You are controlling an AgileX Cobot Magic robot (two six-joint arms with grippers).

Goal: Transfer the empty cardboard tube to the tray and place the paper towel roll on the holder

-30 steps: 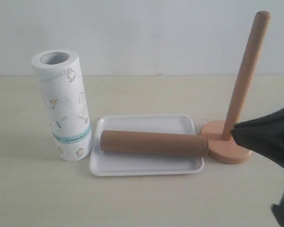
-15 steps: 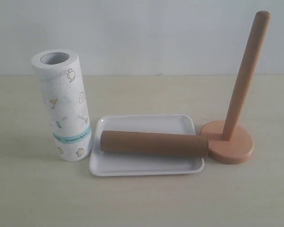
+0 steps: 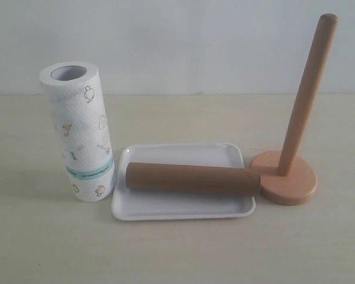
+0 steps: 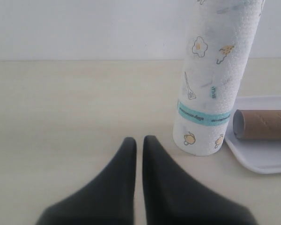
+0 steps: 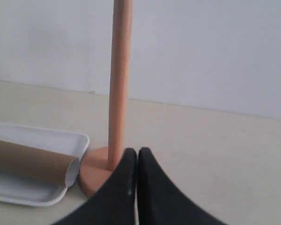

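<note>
The brown empty cardboard tube [image 3: 192,180] lies lengthwise in the white tray [image 3: 183,208] at the middle of the table; its open end [image 4: 262,124] also shows in the left wrist view. The white printed paper towel roll [image 3: 80,133] stands upright just left of the tray. The wooden holder [image 3: 293,177] stands to the tray's right, its dowel bare. Neither gripper appears in the exterior view. My left gripper [image 4: 138,141] is shut and empty, short of the roll [image 4: 210,79]. My right gripper [image 5: 136,152] is shut and empty, well back from the holder [image 5: 118,84].
A pale wall rises behind the light table [image 3: 177,254]. The tube's right end reaches the holder's round base [image 3: 284,184]. In the right wrist view the tray [image 5: 47,138] and tube [image 5: 33,164] lie beside the holder's base.
A second ago my right arm covered the lower right of the exterior view, in front of the holder's base. It has since withdrawn out of that view. The objects have not moved.
</note>
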